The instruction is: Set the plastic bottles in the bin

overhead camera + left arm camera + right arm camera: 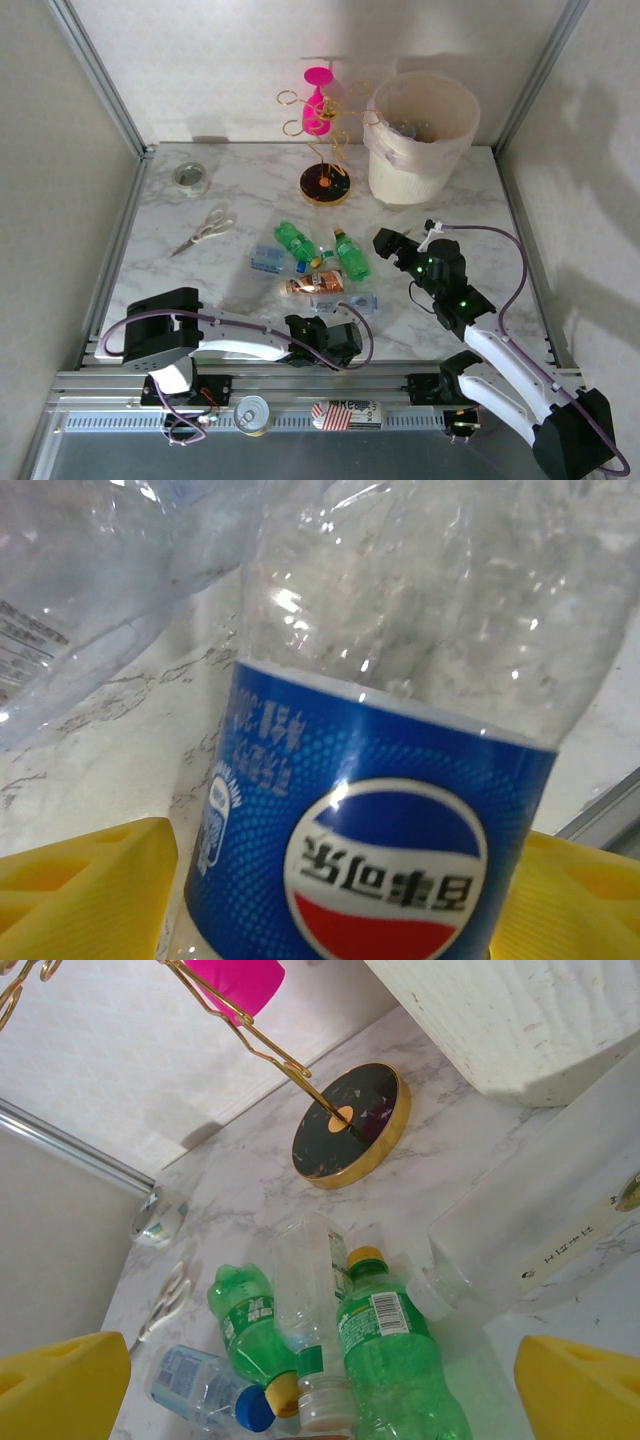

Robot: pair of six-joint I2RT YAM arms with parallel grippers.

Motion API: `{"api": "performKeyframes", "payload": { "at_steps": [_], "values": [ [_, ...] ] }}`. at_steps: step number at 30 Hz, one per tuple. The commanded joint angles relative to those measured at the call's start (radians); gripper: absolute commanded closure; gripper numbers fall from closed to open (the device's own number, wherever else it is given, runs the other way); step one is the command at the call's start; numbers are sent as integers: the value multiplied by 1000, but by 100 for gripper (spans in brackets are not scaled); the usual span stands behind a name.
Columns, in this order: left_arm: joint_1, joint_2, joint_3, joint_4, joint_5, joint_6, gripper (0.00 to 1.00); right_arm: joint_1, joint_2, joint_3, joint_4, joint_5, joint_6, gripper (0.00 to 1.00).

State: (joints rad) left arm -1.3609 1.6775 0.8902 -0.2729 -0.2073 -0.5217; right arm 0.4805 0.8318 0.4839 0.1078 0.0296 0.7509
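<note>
Your left gripper (335, 890) straddles a clear Pepsi bottle (400, 680) with a blue label, its logo upside down to the wrist camera. A yellow finger (80, 890) sits on either side of it. The jaws stand partly apart, and you cannot tell from here whether the pads press the plastic. Seen from above, that arm lies low along the near edge of the marble table (470, 200), its tip at the near side of the bottle heap.

Your right gripper (320, 1390) is spread wide and grips nothing. It hangs over the heap, looking down on a green bottle with a barcode label (400, 1360), a second green bottle (240, 1320), a clear bottle (305, 1290) lying between them and a small blue-capped bottle (200, 1390). An orange-brown bottle (315, 285) lies toward the near side.

The bin (410, 180) stands at the far right of the table — well apart from the heap, just beside the gold stand (325, 185) that carries a pink cup (318, 105). Scissors (205, 228) and a tape roll (190, 178) lie to the far left. A tin can (252, 413) sits on the rail in front.
</note>
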Motion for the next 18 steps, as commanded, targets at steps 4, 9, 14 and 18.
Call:
{"api": "performKeyframes", "payload": {
  "at_steps": [4, 9, 14, 18],
  "values": [
    [-8, -17, 12, 17, -15, 28, 41, 6, -14, -21, -4, 36, -12, 1],
    [-2, -95, 2, 56, -16, 20, 44, 6, -24, -7, -12, 29, -20, 1],
    [41, -224, -27, 137, 19, -1, 43, 6, -24, 32, 2, -41, -43, 1],
    [135, -345, -101, 283, 91, -47, 42, 6, -14, 52, 83, -159, -48, 1]
  ]
}}
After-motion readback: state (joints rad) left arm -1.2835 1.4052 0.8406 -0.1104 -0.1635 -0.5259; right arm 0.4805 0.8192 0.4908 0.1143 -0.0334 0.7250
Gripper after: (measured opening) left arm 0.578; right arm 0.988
